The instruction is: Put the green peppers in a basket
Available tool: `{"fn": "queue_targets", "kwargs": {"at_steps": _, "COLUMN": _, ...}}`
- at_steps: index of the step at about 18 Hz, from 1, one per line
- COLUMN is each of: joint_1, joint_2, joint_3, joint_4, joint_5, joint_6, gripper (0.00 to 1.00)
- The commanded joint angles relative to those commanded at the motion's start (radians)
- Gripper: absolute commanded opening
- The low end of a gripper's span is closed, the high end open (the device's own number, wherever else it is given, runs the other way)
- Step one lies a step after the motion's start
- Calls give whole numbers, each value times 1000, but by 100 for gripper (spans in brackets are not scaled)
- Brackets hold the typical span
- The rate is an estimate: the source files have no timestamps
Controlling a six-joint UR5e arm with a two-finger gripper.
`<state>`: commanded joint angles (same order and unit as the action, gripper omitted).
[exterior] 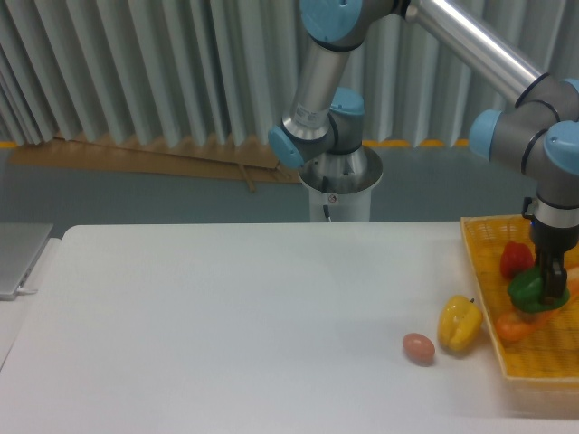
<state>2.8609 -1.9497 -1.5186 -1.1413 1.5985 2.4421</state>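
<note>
One green bell pepper [536,291] is hanging at the right edge of the frame, pinched in the closed gripper [549,287], which is coming straight down from above. It is sitting over the yellow-orange mesh basket [479,262]; its lobed shape looks squat, and which way its stem is pointing cannot be told. Just upper left of it a red pepper [516,259] is lying in the basket, with an orange vegetable [512,327] below. On the white surface [226,316], a yellow pepper [460,324] and a small reddish egg-like item [418,347] are resting left of the basket.
</note>
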Motion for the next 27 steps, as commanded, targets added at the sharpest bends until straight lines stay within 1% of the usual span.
{"fn": "queue_targets", "kwargs": {"at_steps": 8, "joint_1": -6, "joint_2": 23, "joint_3": -2, "joint_4": -6, "joint_5": -71, "joint_6": -5, "gripper": 100}}
{"fn": "queue_targets", "kwargs": {"at_steps": 10, "joint_1": -37, "joint_2": 46, "joint_3": -3, "joint_4": -12, "joint_5": -95, "joint_6": -14, "gripper": 100}}
{"fn": "queue_targets", "kwargs": {"at_steps": 12, "joint_1": -69, "joint_2": 66, "joint_3": -5, "joint_4": -17, "joint_5": -100, "joint_6": -72, "gripper": 100}}
{"fn": "queue_targets", "kwargs": {"at_steps": 13, "joint_1": -92, "joint_2": 77, "joint_3": -5, "joint_4": -34, "joint_5": -98, "joint_6": -110, "gripper": 100}}
{"fn": "queue_targets", "kwargs": {"at_steps": 15, "joint_1": -129, "joint_2": 89, "joint_3": -5, "joint_4": -87, "joint_5": -101, "joint_6": -176, "gripper": 100}}
{"fn": "queue_targets", "kwargs": {"at_steps": 18, "joint_1": -176, "joint_2": 112, "joint_3": -3, "joint_4": -107, "joint_5": -101, "joint_6": -207, "gripper": 100}}
{"fn": "queue_targets", "kwargs": {"at_steps": 19, "joint_1": -189, "joint_2": 118, "joint_3": -2, "joint_4": -127, "joint_5": -101, "joint_6": -215, "gripper": 100}}
{"fn": "queue_targets", "kwargs": {"at_steps": 21, "joint_1": -219, "joint_2": 132, "joint_3": 9, "joint_4": -196, "joint_5": -103, "joint_6": -248, "gripper": 100}}
{"fn": "queue_targets", "kwargs": {"at_steps": 23, "joint_1": -242, "joint_2": 153, "joint_3": 9, "joint_4": -235, "joint_5": -100, "joint_6": -311, "gripper": 100}}
{"fn": "queue_targets", "kwargs": {"at_steps": 24, "joint_1": -255, "joint_2": 167, "joint_3": 8, "joint_4": -254, "joint_5": -100, "joint_6": -317, "gripper": 100}}
{"fn": "queue_targets", "kwargs": {"at_steps": 27, "joint_1": -262, "joint_2": 204, "joint_3": 8, "joint_4": -349, "joint_5": -97, "joint_6": -328, "gripper": 100}}
